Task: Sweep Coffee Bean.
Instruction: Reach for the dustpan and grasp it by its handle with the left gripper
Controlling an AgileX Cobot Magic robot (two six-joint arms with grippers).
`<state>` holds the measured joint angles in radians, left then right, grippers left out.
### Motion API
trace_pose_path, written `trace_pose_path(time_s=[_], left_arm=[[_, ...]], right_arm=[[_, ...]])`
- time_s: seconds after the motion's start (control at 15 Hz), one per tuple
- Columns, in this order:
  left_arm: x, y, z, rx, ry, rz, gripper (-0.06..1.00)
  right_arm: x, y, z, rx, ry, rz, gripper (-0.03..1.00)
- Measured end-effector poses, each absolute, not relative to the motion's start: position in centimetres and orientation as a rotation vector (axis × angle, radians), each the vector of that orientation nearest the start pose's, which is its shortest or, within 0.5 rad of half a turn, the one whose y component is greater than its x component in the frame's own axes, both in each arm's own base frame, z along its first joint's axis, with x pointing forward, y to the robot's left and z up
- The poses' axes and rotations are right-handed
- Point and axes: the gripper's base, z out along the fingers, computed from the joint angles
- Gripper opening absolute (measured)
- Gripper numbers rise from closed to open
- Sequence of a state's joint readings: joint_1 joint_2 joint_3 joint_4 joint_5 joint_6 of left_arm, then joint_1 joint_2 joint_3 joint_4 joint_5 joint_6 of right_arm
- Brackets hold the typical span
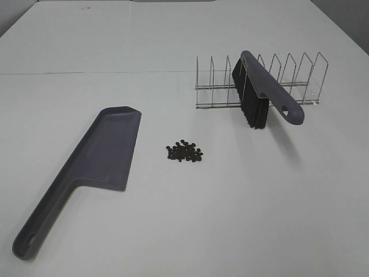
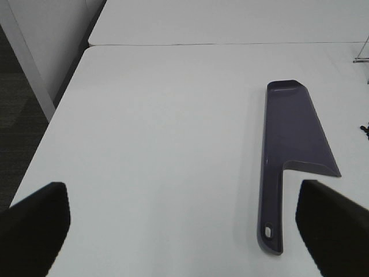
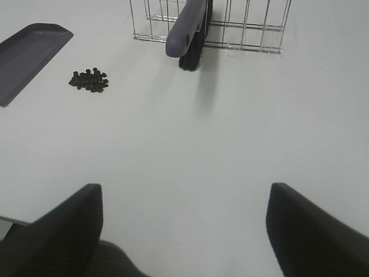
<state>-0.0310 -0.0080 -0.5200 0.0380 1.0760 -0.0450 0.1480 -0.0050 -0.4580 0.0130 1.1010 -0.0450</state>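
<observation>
A small pile of dark coffee beans [image 1: 184,152] lies on the white table, also in the right wrist view [image 3: 89,80]. A grey-purple dustpan [image 1: 95,164] lies flat to their left, handle toward the front; it shows in the left wrist view [image 2: 291,144]. A brush [image 1: 262,95] with a grey-purple handle and black bristles rests in a wire rack [image 1: 259,81], also in the right wrist view [image 3: 187,29]. My left gripper [image 2: 184,225] is open and empty above the table, short of the dustpan handle. My right gripper [image 3: 184,231] is open and empty, well short of the brush.
The wire rack [image 3: 242,26] stands at the back right of the table. The table's left edge [image 2: 52,121] drops to a dark floor. A seam [image 1: 92,73] runs across the table behind the dustpan.
</observation>
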Motion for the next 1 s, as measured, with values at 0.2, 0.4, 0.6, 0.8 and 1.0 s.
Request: trace_pose_path(time_s=[0.2, 0.4, 0.6, 0.8, 1.0], left_arm=[[-0.91, 0.33, 28.15, -0.017, 2.031, -0.003, 0.99], [-0.91, 0.33, 28.15, -0.014, 2.031, -0.001, 0.99], [-0.91, 0.19, 28.15, -0.013, 2.031, -0.022, 0.99], [-0.92, -0.23, 28.15, -0.002, 2.032, -0.08, 0.99], [-0.93, -0.34, 28.15, 0.012, 2.032, -0.088, 0.99]], right_arm=[[-0.3, 0.06, 26.24, -0.205, 2.113, 0.077, 0.7], [-0.3, 0.06, 26.24, -0.205, 2.113, 0.077, 0.7], [-0.3, 0.06, 26.24, -0.205, 2.113, 0.077, 0.7], [-0.3, 0.06, 26.24, -0.205, 2.113, 0.077, 0.7], [-0.3, 0.06, 26.24, -0.205, 2.113, 0.077, 0.7]])
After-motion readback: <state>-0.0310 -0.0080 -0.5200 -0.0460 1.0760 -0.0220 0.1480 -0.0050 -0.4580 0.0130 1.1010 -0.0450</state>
